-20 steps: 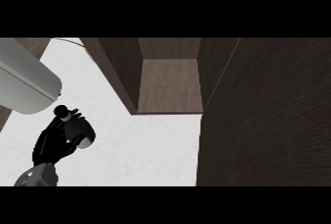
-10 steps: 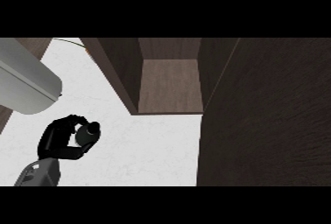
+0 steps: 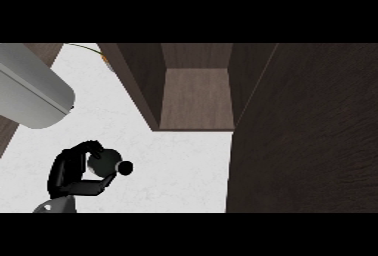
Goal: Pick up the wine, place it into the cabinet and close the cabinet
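Note:
My left hand shows at the lower left of the head view, over the white counter. Its fingers are curled over a dark round bottle, the wine, of which only the top and a small cap show; the rest is hidden by the hand. The dark wooden cabinet stands open up and to the right of the hand, with a bare floor inside. Its open door fills the right side of the view as a big dark panel. My right hand does not show.
A large grey cylinder slants across the upper left, above my hand. A thin green-and-orange thing lies at the counter's far edge. The cabinet's left wall stands between the counter and the cabinet's inside.
My left hand has sunk a little toward the lower edge, and the bottle, already in its fingers a second ago, has tilted, its cap swinging to the lower right. The cabinet has not moved.

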Controlling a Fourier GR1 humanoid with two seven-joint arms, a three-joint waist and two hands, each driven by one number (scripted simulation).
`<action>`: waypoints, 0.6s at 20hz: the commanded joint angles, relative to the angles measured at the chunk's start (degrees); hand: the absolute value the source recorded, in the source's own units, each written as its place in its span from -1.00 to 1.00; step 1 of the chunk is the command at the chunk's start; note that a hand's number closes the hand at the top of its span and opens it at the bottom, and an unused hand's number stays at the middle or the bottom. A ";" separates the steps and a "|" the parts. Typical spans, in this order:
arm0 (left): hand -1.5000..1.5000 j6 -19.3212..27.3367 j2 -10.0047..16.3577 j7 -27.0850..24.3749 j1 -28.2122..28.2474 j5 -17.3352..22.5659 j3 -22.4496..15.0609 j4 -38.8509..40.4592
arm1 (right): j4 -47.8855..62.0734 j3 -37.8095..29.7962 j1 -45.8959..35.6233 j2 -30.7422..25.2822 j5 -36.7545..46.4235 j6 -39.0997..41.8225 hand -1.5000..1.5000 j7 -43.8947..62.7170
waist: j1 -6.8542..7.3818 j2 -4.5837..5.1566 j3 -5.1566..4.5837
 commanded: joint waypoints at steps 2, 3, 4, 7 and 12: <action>1.00 4.54 -2.04 2.84 7.73 -0.29 -1.68 -14.21 | -5.63 -1.34 2.85 -0.19 -4.56 0.87 -1.00 0.89 | 0.12 0.23 -0.18; 1.00 6.65 -2.82 1.01 8.53 -1.84 -2.17 -15.32 | -8.64 1.93 4.25 1.29 -2.43 -0.01 -1.00 1.50 | 0.03 0.12 -0.18; 1.00 4.08 -2.51 2.80 11.91 0.22 -2.13 -19.17 | -5.91 -2.90 1.99 -0.88 -7.53 0.98 -1.00 2.12 | 0.19 0.21 -0.18; 1.00 1.01 -3.93 6.03 10.97 3.93 -2.89 -23.01 | -4.26 -2.48 -2.56 -0.82 -5.81 -0.88 -1.00 3.98 | 0.09 0.30 -0.23; 1.00 3.37 -4.73 20.15 11.79 7.44 -4.81 -38.18 | -6.34 -0.68 2.94 1.23 -4.31 0.28 -1.00 1.28 | -0.22 0.26 -0.20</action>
